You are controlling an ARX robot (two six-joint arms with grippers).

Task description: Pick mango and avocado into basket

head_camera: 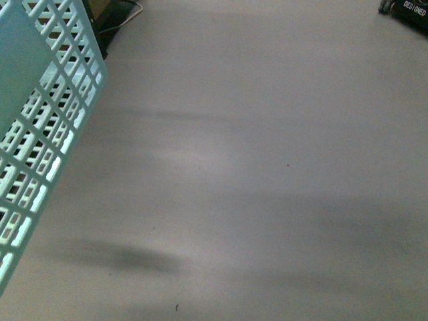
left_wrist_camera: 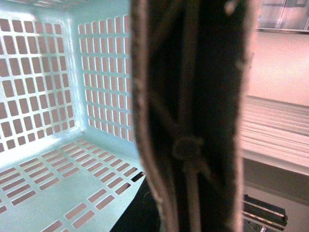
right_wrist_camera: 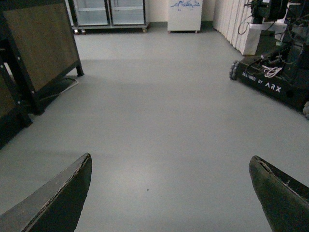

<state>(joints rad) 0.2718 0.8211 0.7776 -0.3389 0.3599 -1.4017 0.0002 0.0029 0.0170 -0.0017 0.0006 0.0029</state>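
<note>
Where the basket was: at the far left of our front view we saw the basket [head_camera: 20, 67], its light turquoise slotted wall tilted and cut off by the picture's edge.
Furniture: just behind the basket's upper corner we made out dark furniture [head_camera: 114, 17].
Shadow: a soft dark shadow [head_camera: 127, 257] lay on the ground near the basket's lower end.
Floor: a plain grey floor [head_camera: 254, 167] filled the middle and right of what we saw.
Black machine: in the far right upper corner sat a black machine [head_camera: 408, 12] with white letters reading "DESIGNED".
Basket inside: through the left wrist camera we looked into the basket, where two slotted walls met at a corner above a slotted base.
Handle: the brown-grey ribbed handle [left_wrist_camera: 188, 96] stood very close to that lens, blurred, in front of the basket's inside.
Tie: a knotted tie [left_wrist_camera: 188, 147] sat on the handle's middle rib.
Left claw: we saw a dark part of it by the handle's lower end, and it was clenched, holding the basket.
Right claw: the right claw [right_wrist_camera: 170, 159] was released, its dark fingers [right_wrist_camera: 58, 198] spread wide, grasping nothing, over the floor.
Beyond the right claw: we saw a wood-panelled cabinet [right_wrist_camera: 43, 43], glass-fronted units [right_wrist_camera: 108, 12] and a black wheeled base [right_wrist_camera: 275, 79] marked "ARX".
</note>
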